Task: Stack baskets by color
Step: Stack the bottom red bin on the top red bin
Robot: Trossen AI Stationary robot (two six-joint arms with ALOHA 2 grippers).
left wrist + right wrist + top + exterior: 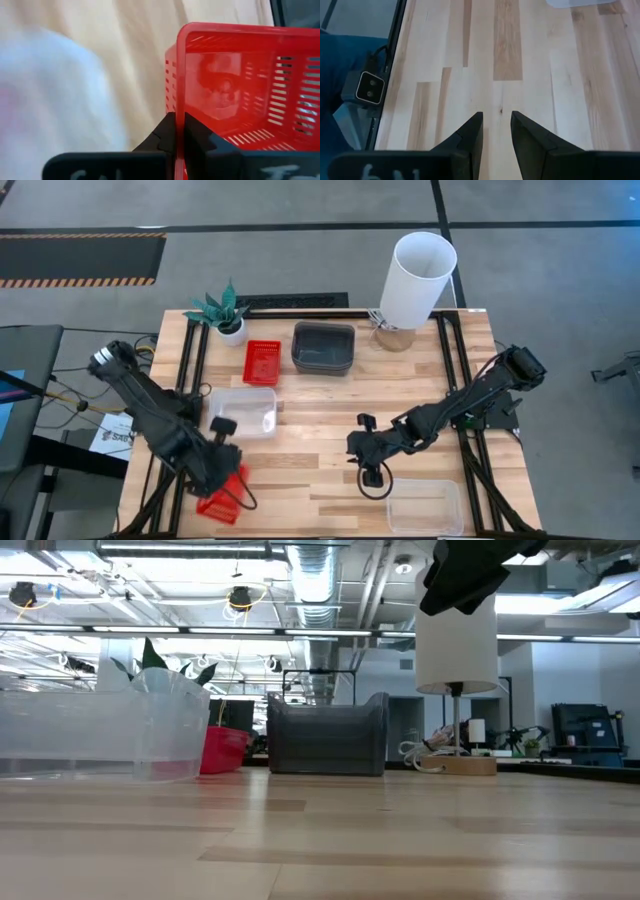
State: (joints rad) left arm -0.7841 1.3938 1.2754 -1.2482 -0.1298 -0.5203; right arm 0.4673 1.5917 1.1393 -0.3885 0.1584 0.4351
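Red basket point(240, 95) pinched in left pincer point(179, 134).

A pale butcher-block wooden tabletop point(330, 410) on a black metal frame is seen from above, standing on a grey concrete floor point(300, 205) crossed by dark seams. A black mat edged in orange-and-black hazard stripes point(80, 258) is laid at ten o'clock. From table height, silver ventilation ducts point(315, 585), bright ceiling lights and dark computer monitors point(580, 725) at three o'clock are shown.
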